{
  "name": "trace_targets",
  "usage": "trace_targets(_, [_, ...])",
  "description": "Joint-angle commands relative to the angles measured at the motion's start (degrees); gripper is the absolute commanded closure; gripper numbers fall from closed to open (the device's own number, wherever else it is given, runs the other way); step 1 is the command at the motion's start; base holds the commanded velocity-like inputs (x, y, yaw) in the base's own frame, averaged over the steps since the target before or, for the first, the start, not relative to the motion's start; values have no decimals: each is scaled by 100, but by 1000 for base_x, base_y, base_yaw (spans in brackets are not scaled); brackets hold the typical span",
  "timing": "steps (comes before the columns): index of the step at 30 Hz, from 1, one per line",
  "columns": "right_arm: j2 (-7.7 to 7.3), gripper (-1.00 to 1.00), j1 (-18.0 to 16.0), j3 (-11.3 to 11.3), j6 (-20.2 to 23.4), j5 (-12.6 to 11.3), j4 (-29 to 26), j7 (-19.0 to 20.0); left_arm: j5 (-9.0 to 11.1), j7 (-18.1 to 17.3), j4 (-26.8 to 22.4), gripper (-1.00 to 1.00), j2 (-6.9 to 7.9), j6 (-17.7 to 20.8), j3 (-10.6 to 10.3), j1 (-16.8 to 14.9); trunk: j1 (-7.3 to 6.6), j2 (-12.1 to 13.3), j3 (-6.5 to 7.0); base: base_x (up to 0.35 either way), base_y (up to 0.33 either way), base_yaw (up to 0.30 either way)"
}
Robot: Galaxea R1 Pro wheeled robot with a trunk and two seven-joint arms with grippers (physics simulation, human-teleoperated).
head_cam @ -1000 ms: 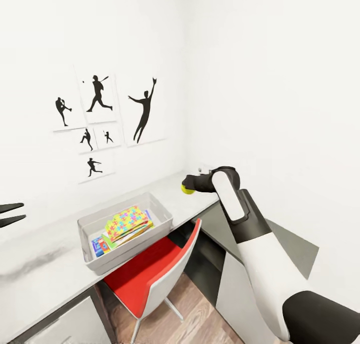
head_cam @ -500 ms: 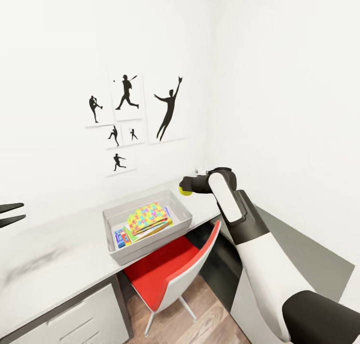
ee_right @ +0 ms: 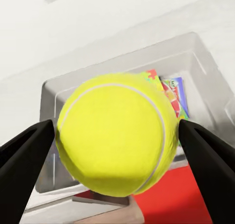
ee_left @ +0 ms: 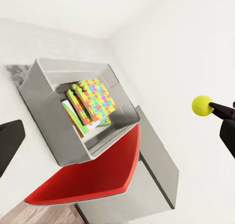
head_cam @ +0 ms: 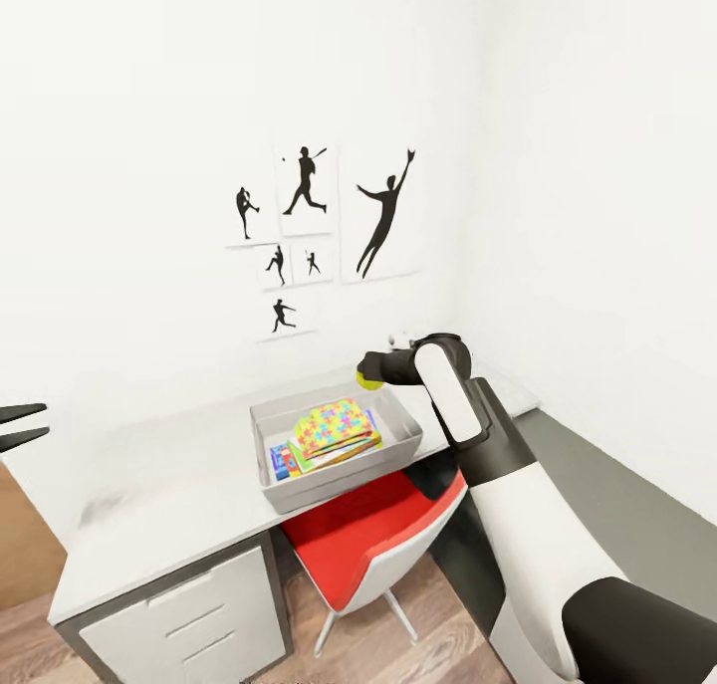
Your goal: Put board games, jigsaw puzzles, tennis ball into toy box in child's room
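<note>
One tennis ball, pinched between the two fingers of the right hand, is held in the air above the far right corner of the toy box. The left hand sits at the head view's left edge, well apart from the box, fingers spread and holding nothing.

Step in hand, as judged: carry the ball over the box and release it inside. To do it well, bring the right hand toward the middle of the box, lower it close to the contents before parting the fingers, so the ball cannot bounce out over the low wall. A release from height risks a roll off the desk.

Ball: bright yellow-green, round, one pale curved seam, felt-like surface.

Box: grey, rectangular, open-topped, on the desk above a red chair. It already holds a jigsaw-patterned puzzle box and other flat colourful boxes beneath it.
</note>
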Motion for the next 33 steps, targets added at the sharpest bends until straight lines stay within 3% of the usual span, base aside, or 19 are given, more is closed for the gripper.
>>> trace_targets(1, [0,100,-7,5,11,-56,-2,-61,30,-27,5,-100,5,60,-48,-10,4,-14,-17,0,41,278])
trace_targets(20, [0,100,-7,11,18,-42,54,-61,29,-27,9,-100,22,62,-48,-10,4,-14,-64,0,65,278])
trace_targets(33, [0,100,-7,-21,-89,22,701,-89,22,-27,11,-100,24,57,-48,-10,4,-14,-88,0,35,220])
